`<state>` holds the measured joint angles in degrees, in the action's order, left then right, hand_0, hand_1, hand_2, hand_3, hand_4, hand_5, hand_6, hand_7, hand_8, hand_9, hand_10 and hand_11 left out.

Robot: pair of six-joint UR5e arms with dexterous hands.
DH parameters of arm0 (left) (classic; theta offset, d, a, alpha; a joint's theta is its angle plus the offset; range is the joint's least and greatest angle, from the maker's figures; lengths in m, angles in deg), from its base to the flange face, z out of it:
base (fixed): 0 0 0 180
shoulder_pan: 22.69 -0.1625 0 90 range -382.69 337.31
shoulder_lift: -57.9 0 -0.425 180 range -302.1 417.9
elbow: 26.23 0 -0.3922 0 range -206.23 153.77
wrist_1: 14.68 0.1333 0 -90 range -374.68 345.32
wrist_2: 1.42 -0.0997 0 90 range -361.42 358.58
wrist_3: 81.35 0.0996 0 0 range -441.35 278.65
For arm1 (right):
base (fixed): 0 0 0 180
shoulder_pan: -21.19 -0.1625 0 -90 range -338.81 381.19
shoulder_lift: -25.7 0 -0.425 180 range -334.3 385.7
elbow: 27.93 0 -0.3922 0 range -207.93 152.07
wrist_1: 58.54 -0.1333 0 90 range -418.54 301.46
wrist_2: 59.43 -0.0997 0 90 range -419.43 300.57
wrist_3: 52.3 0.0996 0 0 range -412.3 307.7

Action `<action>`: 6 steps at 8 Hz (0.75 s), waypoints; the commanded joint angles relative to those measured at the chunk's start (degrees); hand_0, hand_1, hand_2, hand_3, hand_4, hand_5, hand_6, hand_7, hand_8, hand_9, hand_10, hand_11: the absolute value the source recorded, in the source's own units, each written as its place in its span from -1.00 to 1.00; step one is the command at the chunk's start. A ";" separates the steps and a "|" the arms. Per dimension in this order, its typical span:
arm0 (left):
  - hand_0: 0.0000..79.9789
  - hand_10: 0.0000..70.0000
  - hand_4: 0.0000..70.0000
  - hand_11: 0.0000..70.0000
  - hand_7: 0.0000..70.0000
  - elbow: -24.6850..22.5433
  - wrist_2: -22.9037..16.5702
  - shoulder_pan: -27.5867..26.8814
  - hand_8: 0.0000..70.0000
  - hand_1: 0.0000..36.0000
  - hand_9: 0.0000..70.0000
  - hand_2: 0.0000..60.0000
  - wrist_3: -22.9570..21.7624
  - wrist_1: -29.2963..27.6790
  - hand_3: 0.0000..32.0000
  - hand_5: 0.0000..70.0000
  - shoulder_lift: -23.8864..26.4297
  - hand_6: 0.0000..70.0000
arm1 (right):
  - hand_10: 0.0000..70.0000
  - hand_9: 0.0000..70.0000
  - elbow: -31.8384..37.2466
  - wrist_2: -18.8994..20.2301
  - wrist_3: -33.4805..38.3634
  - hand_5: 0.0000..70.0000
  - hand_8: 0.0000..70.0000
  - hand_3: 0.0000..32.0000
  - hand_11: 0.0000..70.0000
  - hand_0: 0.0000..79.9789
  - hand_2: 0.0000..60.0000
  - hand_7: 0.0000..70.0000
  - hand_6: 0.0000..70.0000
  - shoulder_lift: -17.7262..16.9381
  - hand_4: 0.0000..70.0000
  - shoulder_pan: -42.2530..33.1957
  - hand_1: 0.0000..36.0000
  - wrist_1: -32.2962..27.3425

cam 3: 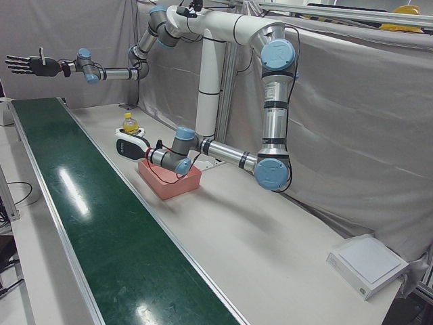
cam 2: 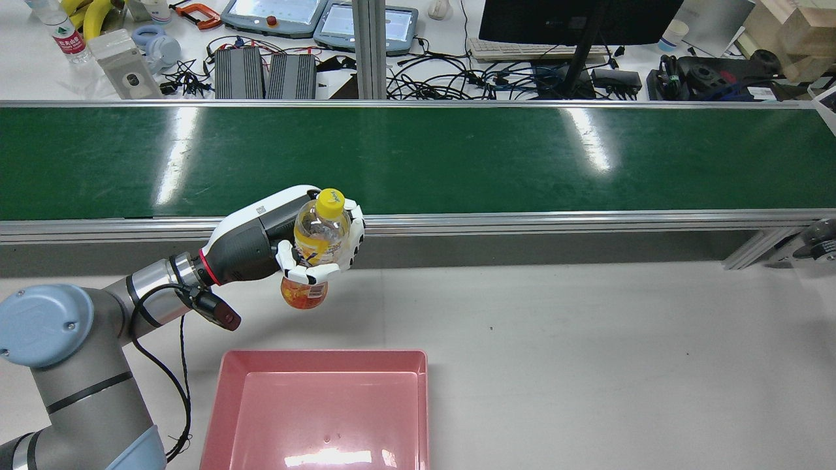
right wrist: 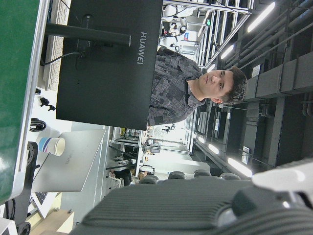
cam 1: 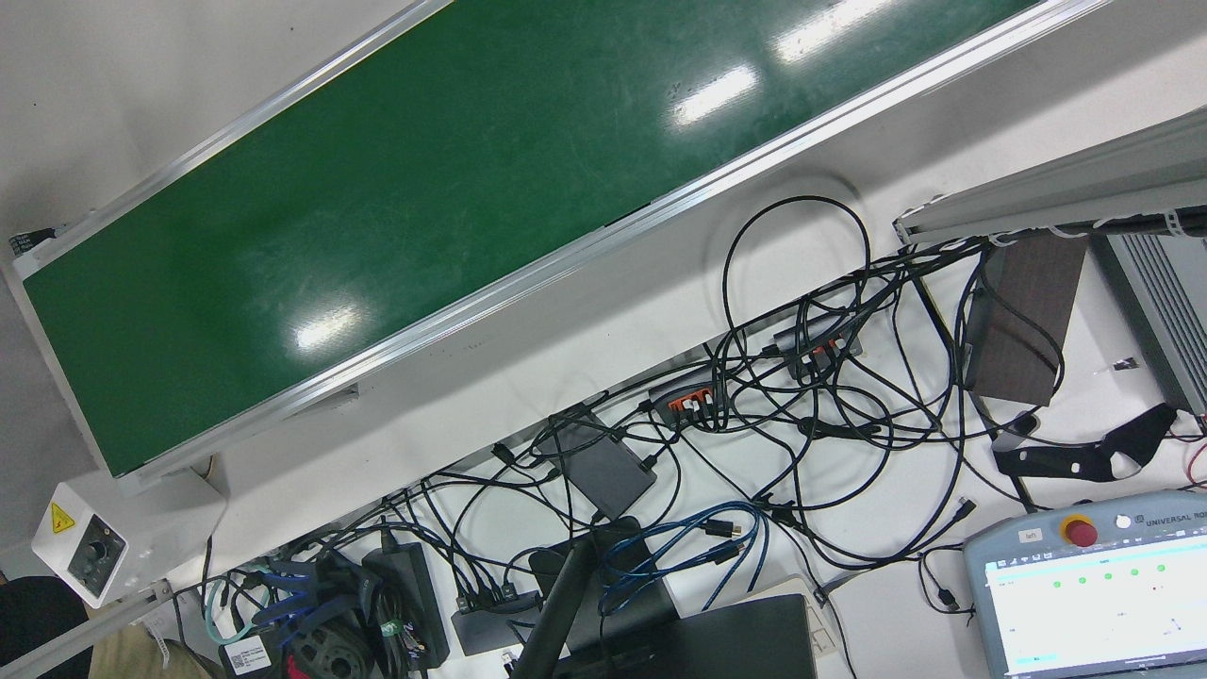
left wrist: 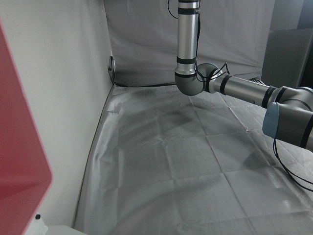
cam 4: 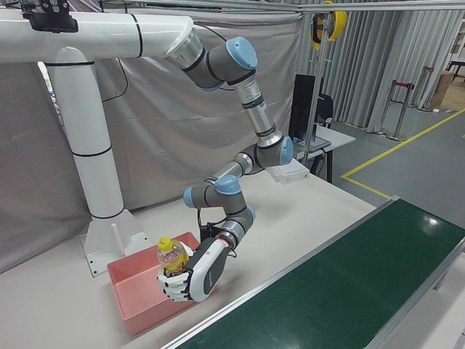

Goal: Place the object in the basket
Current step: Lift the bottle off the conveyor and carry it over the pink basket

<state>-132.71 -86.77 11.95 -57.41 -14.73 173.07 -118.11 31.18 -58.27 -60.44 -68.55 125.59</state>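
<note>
One view, the front one, gives nothing for the task: only the green conveyor belt and a tangle of cables, with no arm in sight.

From the rear view, the left hand is wrapped around a yellow-capped bottle of orange drink. It holds the bottle upright in the air above the white desk, between the belt's near rail and the pink basket. The bottle is not yet over the basket, which sits empty nearer the robot.

In the left-front view, the right hand hangs high and far off with its fingers spread, holding nothing.

Seen from the right-front view, the bottle stands near the basket's belt-side wall, its base seemingly above the rim.

A pink edge, most likely the basket, fills the left of the left hand view, and the bottle is out of frame. Over in the right hand view are a monitor and a person beyond the belt.

The step in hand looks like the carry to the basket. To do it well, draw the bottle back toward the robot until it is over the basket floor and well inside the walls. Keep it upright and clear of the rim, lower it close to the floor, and only then loosen the fingers so it does not topple or bounce out.
</note>
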 commanded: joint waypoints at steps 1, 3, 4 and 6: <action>0.40 1.00 1.00 1.00 1.00 -6.88 -0.09 -4.30 1.00 -0.13 1.00 1.00 2.42 -0.04 -1.00 1.00 -4.93 1.00 | -1.00 -1.00 0.00 0.00 0.00 -1.00 -1.00 -1.00 -1.00 -1.00 -1.00 -1.00 -1.00 0.00 -1.00 0.00 -1.00 0.00; 0.38 1.00 1.00 1.00 1.00 -7.16 0.00 -9.92 1.00 -0.18 1.00 1.00 5.41 -0.04 -1.00 1.00 -5.39 1.00 | -1.00 -1.00 0.00 0.00 0.00 -1.00 -1.00 -1.00 -1.00 -1.00 -1.00 -1.00 -1.00 0.00 -1.00 0.00 -1.00 0.00; 0.36 1.00 1.00 1.00 1.00 -7.25 0.00 -11.51 1.00 -0.23 1.00 0.90 5.51 -0.65 -1.00 1.00 -5.39 1.00 | -1.00 -1.00 0.00 0.00 0.00 -1.00 -1.00 -1.00 -1.00 -1.00 -1.00 -1.00 -1.00 0.00 -1.00 0.00 -1.00 0.00; 0.39 0.77 1.00 1.00 1.00 -7.69 0.00 -11.79 0.62 -0.51 1.00 -0.59 5.51 -1.79 -1.00 1.00 -5.47 0.71 | -1.00 -1.00 0.00 0.00 0.00 -1.00 -1.00 -1.00 -1.00 -1.00 -1.00 -1.00 -1.00 0.00 -1.00 0.00 -1.00 0.00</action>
<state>-140.02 -86.77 1.11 -52.14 -15.44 167.73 -118.11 31.18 -58.27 -60.44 -68.55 125.59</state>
